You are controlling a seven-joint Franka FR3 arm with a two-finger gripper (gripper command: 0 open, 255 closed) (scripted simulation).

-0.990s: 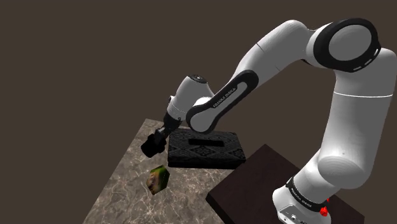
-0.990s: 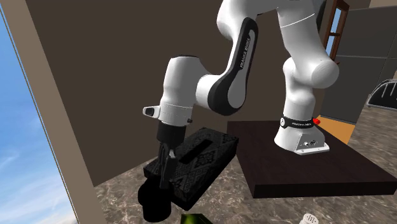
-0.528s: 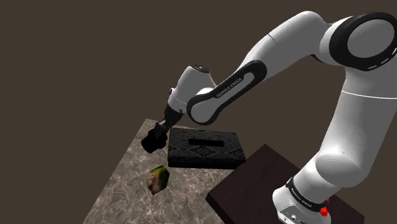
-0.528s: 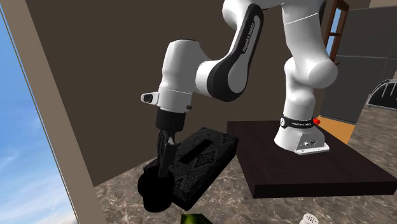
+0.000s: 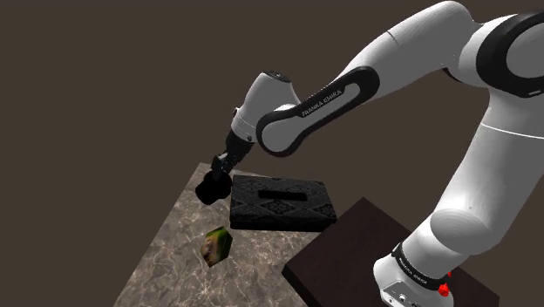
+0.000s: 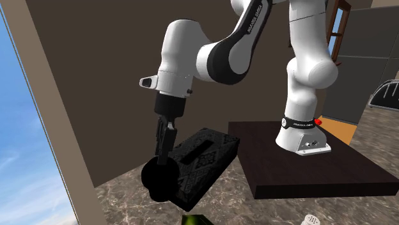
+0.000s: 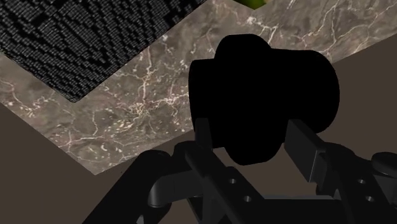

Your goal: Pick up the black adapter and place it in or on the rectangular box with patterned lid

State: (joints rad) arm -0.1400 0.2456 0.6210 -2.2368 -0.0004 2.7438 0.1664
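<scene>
The black adapter [image 5: 210, 188] [image 6: 160, 179] [image 7: 264, 95] is a rounded black block hanging above the marble surface, clasped between the fingers of my gripper [image 5: 216, 178] [image 6: 162, 155] [image 7: 254, 137]. The rectangular box with the dark patterned lid [image 5: 282, 202] [image 6: 203, 158] [image 7: 76, 44] lies flat on the marble. In the shoulder view the held adapter hovers just past the box's left end. The fingers [image 7: 308, 151] press on both sides of the adapter.
A small green and brown object [image 5: 217, 245] lies on the marble top [image 5: 170, 249] in front of the box. The dark stand [image 5: 349, 253] sits to the shoulder view's right. A brown wall rises behind the table. A window edge [image 6: 25, 128] lies at the second exterior view's left.
The arm has risen, lifting the adapter higher above the marble. It stays near the box's left end in the shoulder view.
</scene>
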